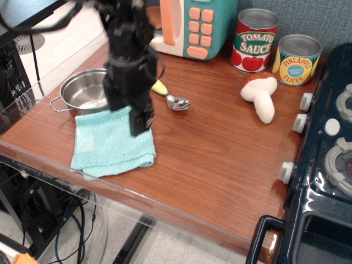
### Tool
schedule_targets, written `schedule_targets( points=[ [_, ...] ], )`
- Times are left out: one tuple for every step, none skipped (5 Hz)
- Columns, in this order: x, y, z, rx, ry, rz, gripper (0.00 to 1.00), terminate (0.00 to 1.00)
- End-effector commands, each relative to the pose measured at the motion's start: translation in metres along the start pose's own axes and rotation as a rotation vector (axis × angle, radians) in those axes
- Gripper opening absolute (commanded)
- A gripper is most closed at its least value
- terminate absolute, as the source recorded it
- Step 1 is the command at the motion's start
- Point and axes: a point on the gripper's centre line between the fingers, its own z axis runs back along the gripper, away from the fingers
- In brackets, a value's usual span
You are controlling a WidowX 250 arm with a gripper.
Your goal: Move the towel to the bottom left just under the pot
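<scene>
The light blue towel (110, 146) lies flat near the front left edge of the wooden table (220, 154). Its upper edge touches the near rim of the small steel pot (83, 93). My black gripper (127, 113) hangs just above the towel's upper right part, lifted off the cloth and holding nothing. Its jaws stand apart and the towel shows between them. The arm is motion-blurred and hides the pot's right rim.
A spoon (177, 102) with a yellow handle lies right of the gripper. A toy microwave (187, 25) stands at the back, with a tomato sauce can (256, 39) and a pineapple can (297, 59) to its right. A plush mushroom (262, 98) lies near the toy stove (324, 165).
</scene>
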Motion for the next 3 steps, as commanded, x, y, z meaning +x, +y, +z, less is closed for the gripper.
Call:
schedule_targets(
  points=[
    [0.0085, 0.0019, 0.0451, 0.074, -0.059, -0.007, 1.0, 0.0],
    [0.0085, 0.0019, 0.0451, 0.074, -0.059, -0.007, 1.0, 0.0],
    [0.0085, 0.0019, 0.0451, 0.074, -0.059, -0.007, 1.0, 1.0]
  ],
)
